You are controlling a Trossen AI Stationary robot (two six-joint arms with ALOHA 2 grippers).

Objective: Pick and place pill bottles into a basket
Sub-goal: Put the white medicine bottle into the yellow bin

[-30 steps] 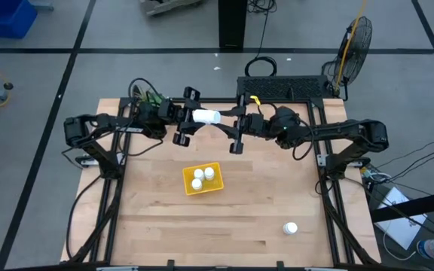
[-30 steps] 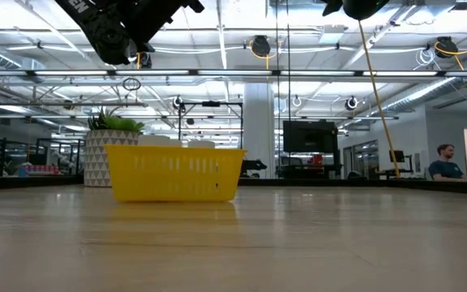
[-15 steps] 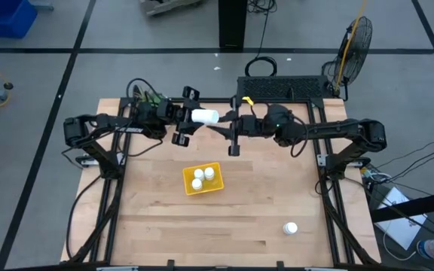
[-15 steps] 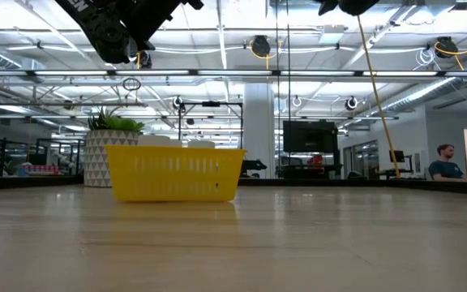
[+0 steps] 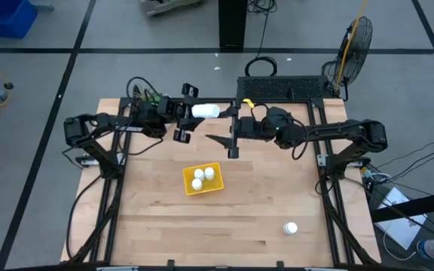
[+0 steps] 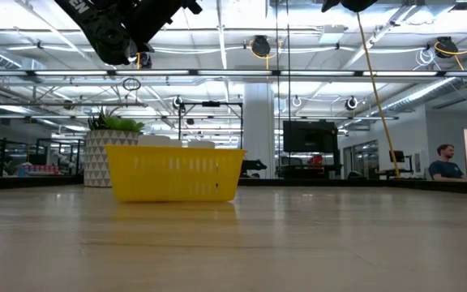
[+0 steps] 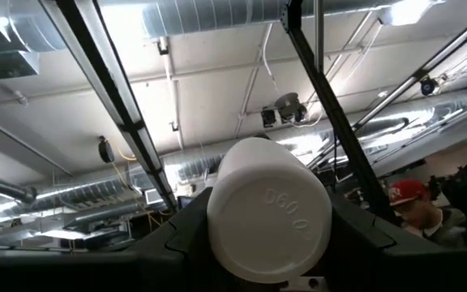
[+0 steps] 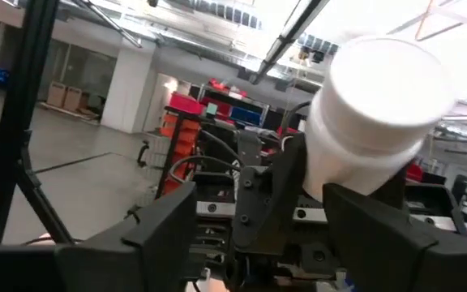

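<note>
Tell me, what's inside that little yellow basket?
From above, the yellow basket holds three white pill bottles, caps up. From table level its wall hides them; only their tops barely clear the rim.

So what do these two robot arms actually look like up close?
Both are dark, nearly black, built of jointed tube-like sections with rounded knuckles. Each ends in a left tool or right tool with two flat, blocky black fingers. A black cable loops out near the left arm; a yellow tag shows by the right arm.
</note>
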